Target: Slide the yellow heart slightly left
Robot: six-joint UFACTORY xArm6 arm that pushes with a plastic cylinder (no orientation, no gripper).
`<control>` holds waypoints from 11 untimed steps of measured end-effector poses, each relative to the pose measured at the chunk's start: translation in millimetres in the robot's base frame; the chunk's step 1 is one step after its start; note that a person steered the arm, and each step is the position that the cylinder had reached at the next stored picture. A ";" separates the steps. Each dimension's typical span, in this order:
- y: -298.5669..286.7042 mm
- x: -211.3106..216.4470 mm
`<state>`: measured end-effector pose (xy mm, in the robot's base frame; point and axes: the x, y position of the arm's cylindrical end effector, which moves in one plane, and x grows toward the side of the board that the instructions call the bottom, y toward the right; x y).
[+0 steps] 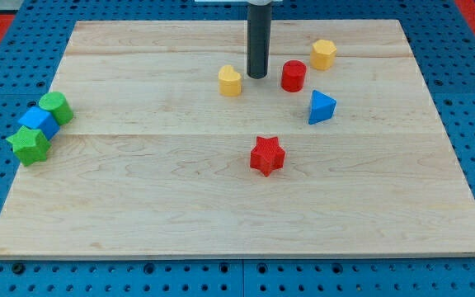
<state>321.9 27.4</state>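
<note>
My tip [257, 77] sits on the pale wooden tabletop [180, 198] in the far half, planted between two blocks: the small yellow heart-shaped block [230, 81] just to its left and the red cylinder block [293, 76] a little to its right. There is a thin gap between tip and heart, no clear contact. No claw on this arm, just the dark rod. Further right and far, a yellow hexagonal block [323, 54]; nearer, a blue triangular block [321, 107]. Towards the middle, a red star block [266, 156]. Over at the left edge, a green cylinder block [56, 108], a blue cube block [38, 122] and a green star block [29, 145] huddle together.
</note>
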 end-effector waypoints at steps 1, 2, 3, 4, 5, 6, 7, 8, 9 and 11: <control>-0.1 5.9; -0.8 9.6; -0.8 9.7; -1.9 9.7; -6.6 9.7; -13.2 9.7; -25.1 9.7; -37.6 9.7; -49.2 9.7; -74.0 9.7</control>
